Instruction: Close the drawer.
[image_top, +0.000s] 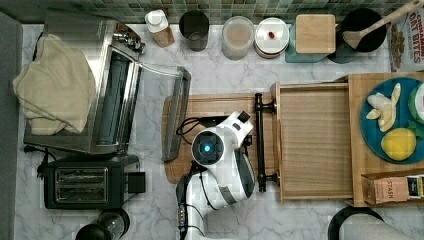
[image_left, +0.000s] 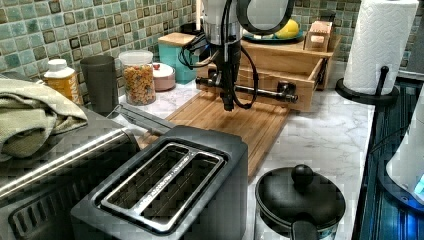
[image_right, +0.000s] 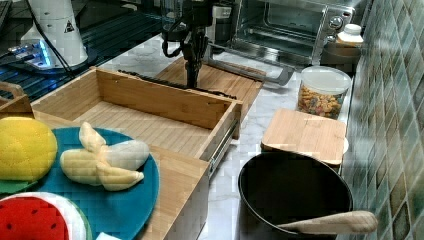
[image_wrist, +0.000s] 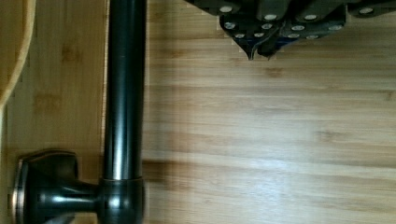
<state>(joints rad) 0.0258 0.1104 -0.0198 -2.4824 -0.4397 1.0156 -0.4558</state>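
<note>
The drawer (image_top: 315, 140) stands pulled out of its wooden cabinet toward the top view's left, its flat bottom bare. Its long black bar handle (image_top: 260, 145) hangs over a bamboo cutting board (image_top: 215, 107). My gripper (image_left: 228, 105) points straight down over that board, just in front of the handle (image_left: 260, 91) and apart from it. In the wrist view the fingertips (image_wrist: 254, 52) are pressed together with nothing between them, and the handle bar (image_wrist: 123, 93) with one post runs beside them. The right view has the gripper (image_right: 191, 82) just beyond the drawer front (image_right: 165, 102).
A toaster oven (image_top: 100, 85) with its door open lies beyond the board, a black toaster (image_top: 82, 185) beside it. Jars and a cup line the tiled wall. On the cabinet top sits a blue plate (image_top: 372, 132) of toy food. A paper towel roll (image_left: 380, 45) stands near the drawer.
</note>
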